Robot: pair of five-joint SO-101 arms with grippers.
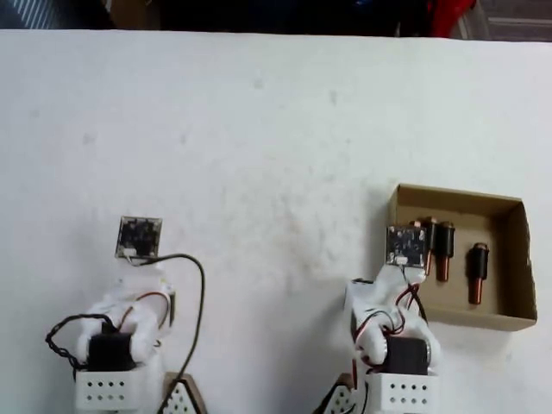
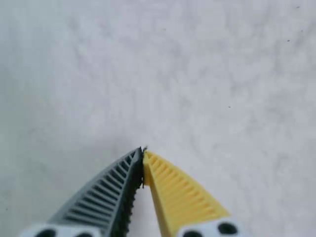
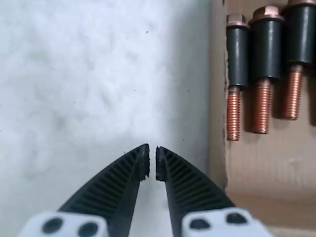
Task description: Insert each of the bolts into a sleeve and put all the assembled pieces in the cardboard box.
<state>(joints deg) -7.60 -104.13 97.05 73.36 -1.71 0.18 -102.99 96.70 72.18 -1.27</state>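
Note:
A cardboard box (image 1: 457, 197) lies at the right of the white table. Inside it lie four copper bolts, each in a black sleeve (image 1: 443, 250) (image 1: 477, 272), side by side. The right wrist view shows three of these assembled pieces (image 3: 236, 74) (image 3: 265, 64) (image 3: 297, 54) behind the box's low wall (image 3: 217, 98). My right gripper (image 3: 152, 163) hovers over the table just outside that wall, shut and holding nothing. My left gripper (image 2: 143, 153), one finger grey and one yellow, is shut over bare table at the front left.
Both arms (image 1: 121, 332) (image 1: 392, 332) sit at the table's front edge, the right one close against the box's near-left corner. A black cable (image 1: 200, 293) loops beside the left arm. White tabletop (image 1: 259, 147) stretches out beyond both arms.

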